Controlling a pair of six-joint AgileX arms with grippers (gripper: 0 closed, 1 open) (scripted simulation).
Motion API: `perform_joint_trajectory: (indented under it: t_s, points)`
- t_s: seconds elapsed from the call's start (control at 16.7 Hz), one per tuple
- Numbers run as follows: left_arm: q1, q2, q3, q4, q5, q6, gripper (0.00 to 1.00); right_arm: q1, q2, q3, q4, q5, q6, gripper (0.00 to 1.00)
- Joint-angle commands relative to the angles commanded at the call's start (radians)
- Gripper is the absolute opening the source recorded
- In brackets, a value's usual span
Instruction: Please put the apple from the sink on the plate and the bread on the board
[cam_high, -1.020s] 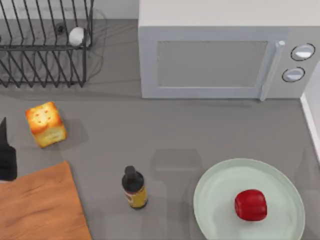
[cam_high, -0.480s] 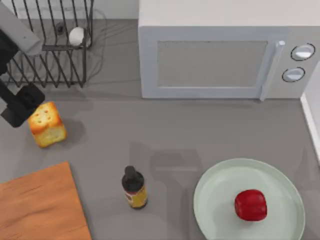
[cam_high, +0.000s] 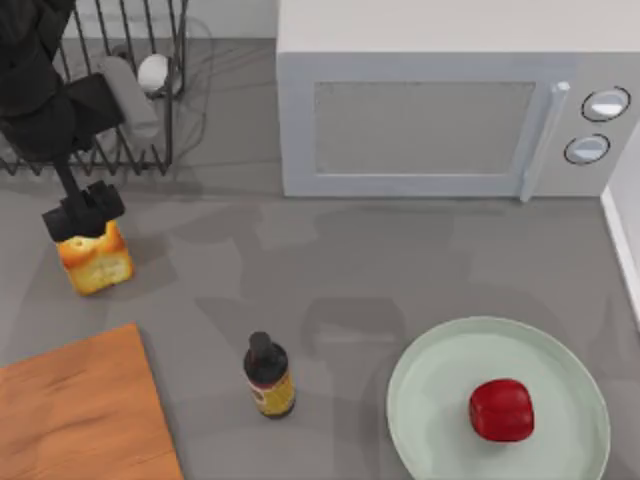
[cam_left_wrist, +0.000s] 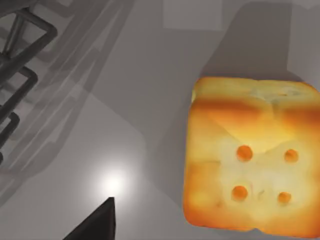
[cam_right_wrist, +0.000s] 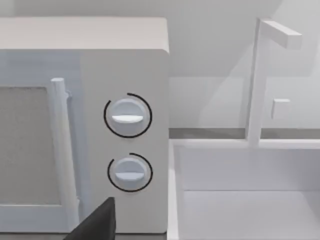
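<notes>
Top view: left claw (cam_high: 84, 222) is hanging over the bread (cam_high: 96, 262) beside the rack (cam_high: 120, 130); open tabletop (cam_high: 330, 270) is lying rightward; its grip state is unclear.

Matte black left arm (cam_high: 40, 90) up top, chunky boxy links with one pale grey rounded segment on it. Thin black stem down to a blocky black left gripper (cam_high: 84, 215). No cables or markings visible, probably just too coarse to tell. Dark pointed finger tip (cam_left_wrist: 95, 225) in the left wrist view, same kind of black wedge (cam_right_wrist: 95, 222) in the right.
</notes>
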Motion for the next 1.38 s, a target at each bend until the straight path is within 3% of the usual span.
perform_joint_trajectory:
  t_s: [0.24, 0.6, 1.02, 1.32, 1.38]
  points:
    - [0.015, 0.126, 0.073, -0.094, 0.012, 0.044, 1.0, 0.0, 0.0, 0.0, 0.0, 0.0, 0.0, 1.0]
    - [0.012, 0.133, 0.071, -0.095, 0.012, 0.044, 1.0, 0.0, 0.0, 0.0, 0.0, 0.0, 0.0, 1.0]
    - [0.017, 0.211, -0.065, 0.127, 0.013, 0.048, 1.0, 0.0, 0.0, 0.0, 0.0, 0.0, 0.0, 1.0]
    - [0.018, 0.221, -0.081, 0.145, 0.013, 0.049, 1.0, 0.0, 0.0, 0.0, 0.0, 0.0, 0.0, 1.0]
    - [0.018, 0.221, -0.081, 0.145, 0.013, 0.049, 0.92, 0.0, 0.0, 0.0, 0.0, 0.0, 0.0, 1.0]
